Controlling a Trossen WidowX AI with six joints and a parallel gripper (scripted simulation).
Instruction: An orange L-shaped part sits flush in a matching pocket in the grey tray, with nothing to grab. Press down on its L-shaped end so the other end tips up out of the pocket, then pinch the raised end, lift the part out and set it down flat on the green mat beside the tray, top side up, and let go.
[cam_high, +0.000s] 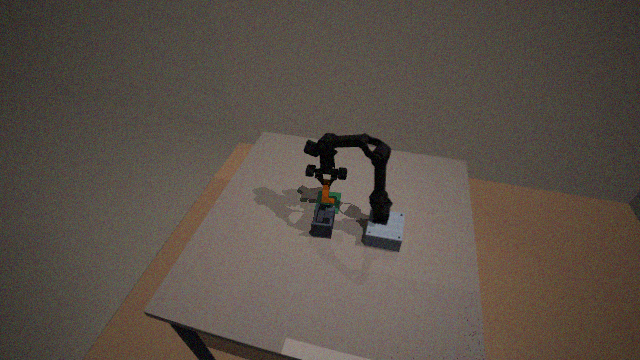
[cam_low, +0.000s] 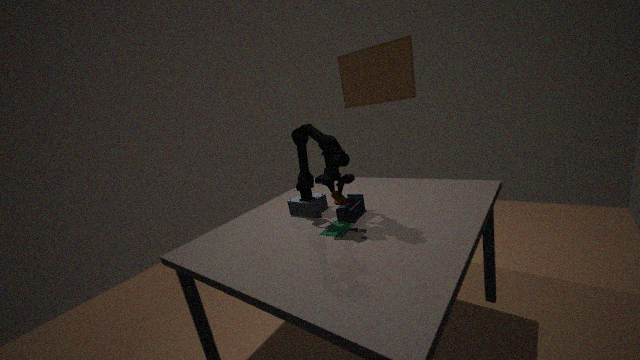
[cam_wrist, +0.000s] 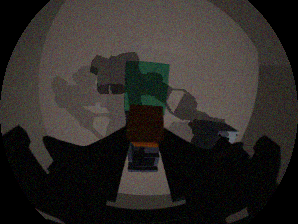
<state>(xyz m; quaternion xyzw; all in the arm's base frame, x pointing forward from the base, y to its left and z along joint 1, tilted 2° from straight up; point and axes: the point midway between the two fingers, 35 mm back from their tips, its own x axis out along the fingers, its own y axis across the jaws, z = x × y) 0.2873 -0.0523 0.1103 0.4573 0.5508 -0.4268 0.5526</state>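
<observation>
The orange L-shaped part (cam_high: 327, 196) (cam_low: 340, 199) (cam_wrist: 145, 124) hangs steeply from my gripper (cam_high: 326, 183) (cam_low: 338, 193) (cam_wrist: 144, 129), which is shut on its upper end. Its L-shaped end points down. The part is out of the pocket and held in the air, near the tray end beside the mat. The grey tray (cam_high: 322, 230) (cam_low: 348, 213) (cam_wrist: 143, 168) stands on the table with its pocket showing. The green mat (cam_high: 337, 195) (cam_low: 332, 230) (cam_wrist: 163, 71) lies flat beside the tray, with the arm's shadow across it.
The arm's base sits on a light grey box (cam_high: 392, 227) (cam_low: 306, 207), beside the tray. The table top (cam_high: 270, 280) (cam_low: 400, 280) bears the tray, the mat and the box. The arm's shadows fall around the mat and tray. The views are dim and grainy.
</observation>
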